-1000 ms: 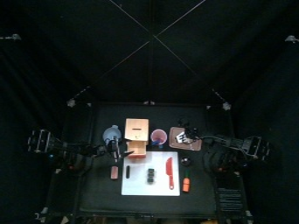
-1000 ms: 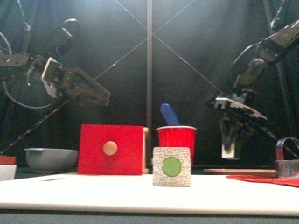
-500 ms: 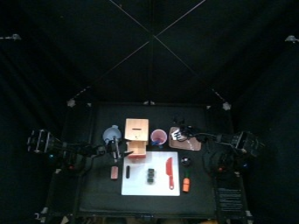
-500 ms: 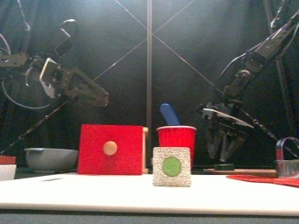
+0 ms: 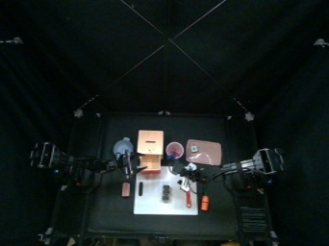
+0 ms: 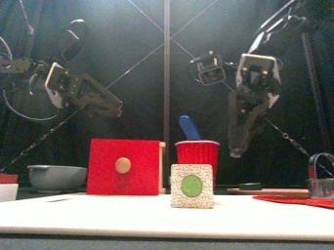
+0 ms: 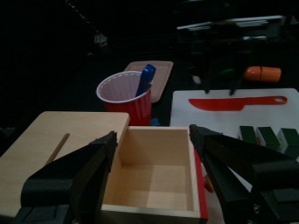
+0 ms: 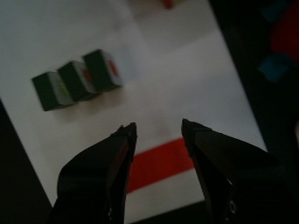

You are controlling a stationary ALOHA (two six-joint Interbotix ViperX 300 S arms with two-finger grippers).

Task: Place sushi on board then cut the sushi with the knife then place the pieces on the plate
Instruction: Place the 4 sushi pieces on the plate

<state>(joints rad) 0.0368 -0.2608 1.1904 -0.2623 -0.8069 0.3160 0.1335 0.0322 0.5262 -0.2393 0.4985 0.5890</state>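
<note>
Right fingers (image 8: 222,171) spread over red knife (image 8: 158,164); sushi roll (image 8: 79,79) nearby.

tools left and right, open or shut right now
Left tool: open, empty, above the wooden box.
Right tool: open, empty, above the red knife.

Left gripper (image 7: 153,136), jaws spread, above the open-topped pale wooden box (image 7: 59,162). Right of the box: red cup (image 7: 122,96) holding a blue knife (image 7: 147,77), then pink tray (image 7: 162,70). On the white cutting board (image 7: 222,121): red knife (image 7: 239,102) and sushi roll (image 7: 267,136).
</note>
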